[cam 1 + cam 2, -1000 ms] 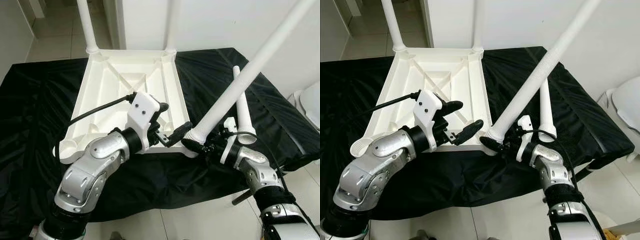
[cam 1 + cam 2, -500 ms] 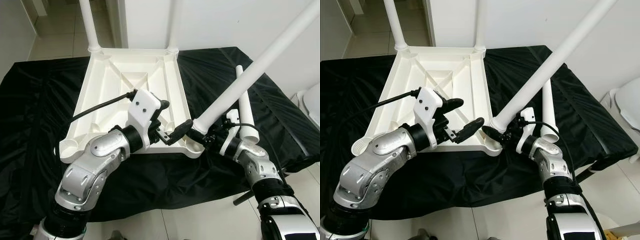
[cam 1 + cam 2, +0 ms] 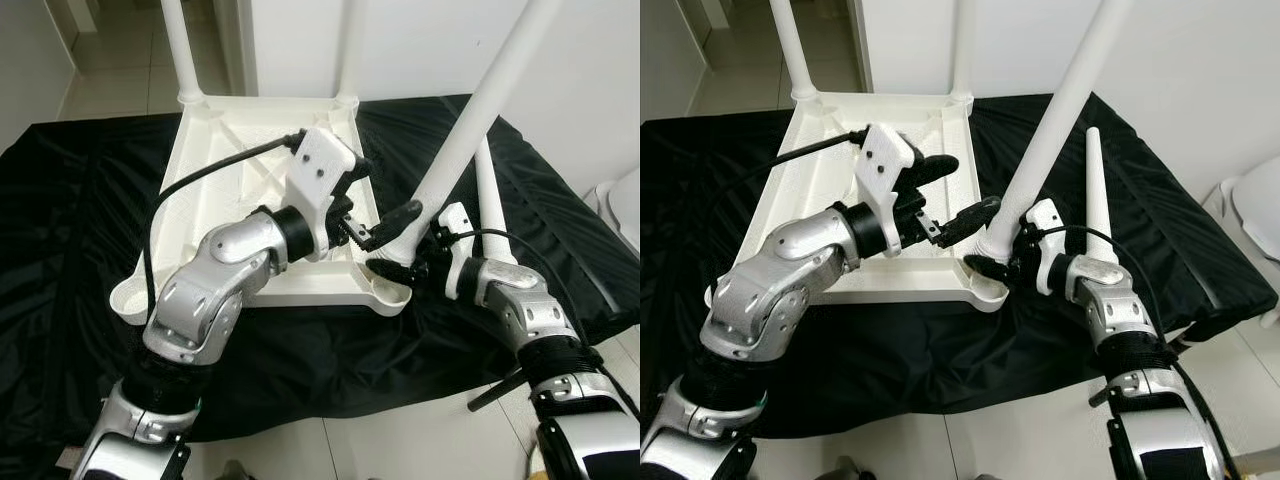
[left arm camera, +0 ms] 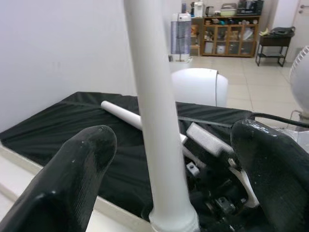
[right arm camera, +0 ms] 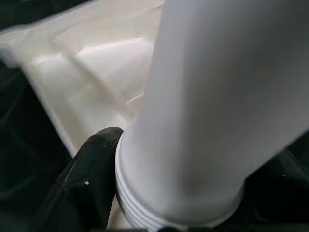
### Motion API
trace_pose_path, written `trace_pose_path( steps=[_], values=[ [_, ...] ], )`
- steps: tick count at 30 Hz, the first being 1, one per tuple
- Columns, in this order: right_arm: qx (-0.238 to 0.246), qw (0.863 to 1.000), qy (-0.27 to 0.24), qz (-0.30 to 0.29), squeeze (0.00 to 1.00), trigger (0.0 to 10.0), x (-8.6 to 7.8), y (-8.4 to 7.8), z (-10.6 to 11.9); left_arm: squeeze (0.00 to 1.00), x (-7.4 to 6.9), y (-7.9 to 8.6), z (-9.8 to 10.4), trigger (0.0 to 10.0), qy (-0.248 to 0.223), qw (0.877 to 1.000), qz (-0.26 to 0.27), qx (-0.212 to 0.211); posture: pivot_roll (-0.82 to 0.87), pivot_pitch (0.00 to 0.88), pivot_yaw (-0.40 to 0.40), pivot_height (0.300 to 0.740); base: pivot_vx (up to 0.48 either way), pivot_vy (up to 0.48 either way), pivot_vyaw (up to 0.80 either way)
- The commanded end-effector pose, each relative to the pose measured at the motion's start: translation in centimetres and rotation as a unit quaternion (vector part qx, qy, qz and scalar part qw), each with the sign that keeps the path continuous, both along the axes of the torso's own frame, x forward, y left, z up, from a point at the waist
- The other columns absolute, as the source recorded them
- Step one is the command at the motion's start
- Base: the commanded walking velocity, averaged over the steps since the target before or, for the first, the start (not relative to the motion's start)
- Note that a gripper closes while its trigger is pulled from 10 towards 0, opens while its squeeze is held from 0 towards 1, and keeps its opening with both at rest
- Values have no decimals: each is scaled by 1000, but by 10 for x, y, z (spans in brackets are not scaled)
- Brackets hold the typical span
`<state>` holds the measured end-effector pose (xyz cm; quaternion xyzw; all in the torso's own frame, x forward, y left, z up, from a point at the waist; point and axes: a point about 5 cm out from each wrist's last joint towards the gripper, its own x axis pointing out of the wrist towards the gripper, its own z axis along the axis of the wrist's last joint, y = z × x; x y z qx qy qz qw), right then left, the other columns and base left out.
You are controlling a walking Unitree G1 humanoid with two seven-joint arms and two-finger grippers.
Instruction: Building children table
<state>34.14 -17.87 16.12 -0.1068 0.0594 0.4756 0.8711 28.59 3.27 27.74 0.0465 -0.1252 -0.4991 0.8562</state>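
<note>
Fitting third leg: right gripper (image 3: 395,268) clamped on long white plastic table leg (image 3: 470,120) base, just above upturned white plastic tabletop (image 3: 240,170) corner socket (image 3: 388,293); left gripper (image 3: 385,222) spread, fingertips just short of leg. Next: seat and twist in.

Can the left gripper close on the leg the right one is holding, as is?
No, it must first move further forward. The left gripper is open with the leg just beyond its fingertips, nothing between them. The right gripper holds the base lower down.

White tabletop (image 3: 262,170) upside down, two legs upright at its far corners, third leg (image 3: 468,130) tilted – threaded end in right pincer (image 3: 392,272) – fourth leg (image 3: 488,205) lying beyond it.
</note>
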Motion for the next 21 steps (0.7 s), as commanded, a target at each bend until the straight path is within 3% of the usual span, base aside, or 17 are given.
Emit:
trace_pose_path(
  steps=[1, 6, 11, 16, 21],
  values=[
    [-26, 999, -19, 33, 0, 10000, -1, 3, 10, 0, 2, -7, 12, 10000, 3, 1000, -16, -10, -53, 52, -13, 740, 0, 0, 0],
    [-42, 998, -21, 38, 0, 10000, 0, 0, 14, 0, 15, -15, 17, 10000, 38, 999, 16, 3, -55, 50, -14, 740, 0, 0, 0],
    [-47, 998, -20, 42, 0, 10000, 0, 0, 15, 0, 20, -17, 19, 10000, 49, 999, 21, 3, -55, 50, -14, 740, 0, 0, 0],
    [-59, 997, -24, 48, 0, 10000, -1, -1, 17, 0, 34, -22, 20, 10000, 76, 995, 53, 37, -55, 47, -12, 740, 0, 0, 0],
    [-54, 997, -28, 46, 0, 10000, 2, -1, 18, 0, 46, -24, 25, 10000, 104, 992, 72, 26, -48, 39, -15, 740, 0, 0, 0]
  ],
)
